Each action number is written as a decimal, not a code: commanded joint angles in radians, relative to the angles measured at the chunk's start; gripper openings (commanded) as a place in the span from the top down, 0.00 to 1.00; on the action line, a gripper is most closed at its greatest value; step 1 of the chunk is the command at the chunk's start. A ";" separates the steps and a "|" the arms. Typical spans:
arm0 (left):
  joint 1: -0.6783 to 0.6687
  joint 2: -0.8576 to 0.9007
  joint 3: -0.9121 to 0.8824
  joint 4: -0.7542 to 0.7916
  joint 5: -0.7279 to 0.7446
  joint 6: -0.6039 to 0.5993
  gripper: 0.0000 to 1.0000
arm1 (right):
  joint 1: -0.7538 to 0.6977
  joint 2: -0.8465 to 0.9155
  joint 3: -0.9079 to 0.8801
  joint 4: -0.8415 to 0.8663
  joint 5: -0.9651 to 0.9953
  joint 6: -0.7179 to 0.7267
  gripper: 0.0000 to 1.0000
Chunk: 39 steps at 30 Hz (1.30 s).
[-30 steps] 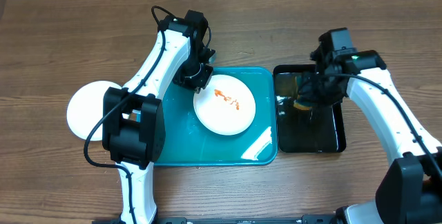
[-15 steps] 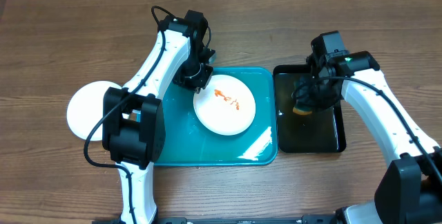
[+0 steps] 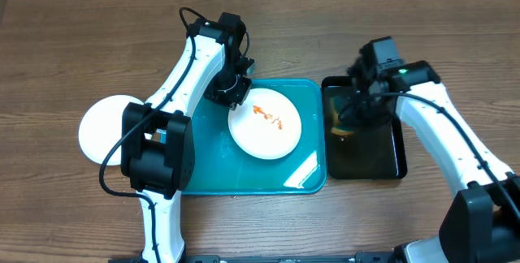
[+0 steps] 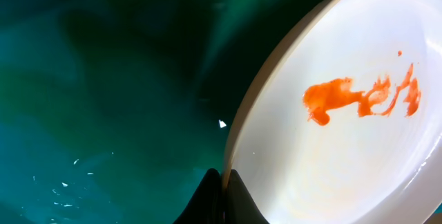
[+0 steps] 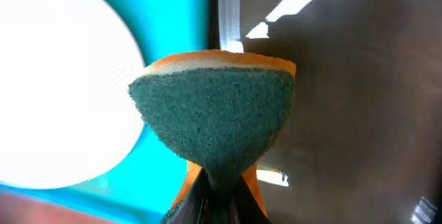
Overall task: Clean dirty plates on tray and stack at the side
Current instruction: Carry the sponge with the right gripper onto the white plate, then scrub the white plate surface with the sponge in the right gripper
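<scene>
A white plate [image 3: 265, 122] with an orange-red sauce smear [image 3: 266, 114] lies on the teal tray [image 3: 211, 174]. My left gripper [image 3: 233, 97] is shut on that plate's rim [image 4: 235, 151] at its upper left edge; the smear [image 4: 359, 99] shows in the left wrist view. Another white plate [image 3: 104, 127] lies on the table left of the tray, partly hidden by my left arm. My right gripper [image 3: 355, 117] hangs over the black tray [image 3: 382, 165], shut on a green and orange sponge [image 5: 214, 120]. In the right wrist view the sponge is above the black tray's left edge, beside the teal tray [image 5: 162, 162].
The black tray's surface [image 5: 359, 113] is glossy with bright reflections. Bare wooden table [image 3: 406, 222] lies in front of both trays and behind them. My left arm reaches over the teal tray's left part.
My right gripper has moved left over the black tray, carrying the sponge toward the teal tray. The left arm and the plate have not moved.
</scene>
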 commanded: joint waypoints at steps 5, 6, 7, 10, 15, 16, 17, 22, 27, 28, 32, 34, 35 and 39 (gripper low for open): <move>-0.039 -0.017 -0.005 -0.019 0.052 0.089 0.96 | 0.196 -0.005 0.014 0.171 -0.148 -0.063 0.96; -0.041 -0.017 -0.005 -0.019 0.052 0.089 0.96 | 0.214 -0.002 0.014 0.188 -0.147 -0.052 0.96; -0.042 -0.017 -0.005 -0.021 0.052 0.089 0.96 | 0.230 0.004 0.014 0.206 -0.146 -0.036 0.96; -0.043 -0.017 -0.005 -0.025 0.053 0.088 0.96 | 0.276 0.034 0.014 0.250 -0.146 0.040 0.96; -0.045 -0.017 -0.005 -0.026 0.053 0.088 0.96 | 0.310 0.093 0.014 0.311 -0.154 0.117 0.96; -0.045 -0.017 -0.005 -0.026 0.053 0.088 0.96 | 0.316 0.103 0.014 0.326 -0.166 0.116 0.96; -0.045 -0.017 -0.005 -0.026 0.053 0.085 0.96 | 0.320 0.108 0.014 0.333 -0.173 0.117 0.96; -0.046 -0.017 -0.005 -0.026 0.053 0.084 0.96 | 0.335 0.146 0.014 0.375 -0.173 0.126 0.96; -0.046 -0.017 -0.005 -0.027 0.053 0.076 0.96 | 0.335 0.173 0.014 0.433 -0.173 0.174 0.96; -0.046 -0.017 -0.005 -0.027 0.053 0.072 0.96 | 0.335 0.181 0.014 0.446 -0.173 0.174 0.96; -0.046 -0.017 -0.005 -0.026 0.053 0.069 0.96 | 0.335 0.208 0.014 0.476 -0.172 0.173 0.96; -0.046 -0.017 -0.005 -0.026 0.053 0.069 0.96 | 0.335 0.225 0.014 0.485 -0.162 0.177 0.96; -0.046 -0.017 -0.005 -0.026 0.053 0.068 0.96 | 0.335 0.235 0.014 0.488 -0.154 0.184 0.96; -0.046 -0.017 -0.005 -0.027 0.053 0.066 0.96 | 0.333 0.275 0.014 0.490 -0.126 0.202 0.96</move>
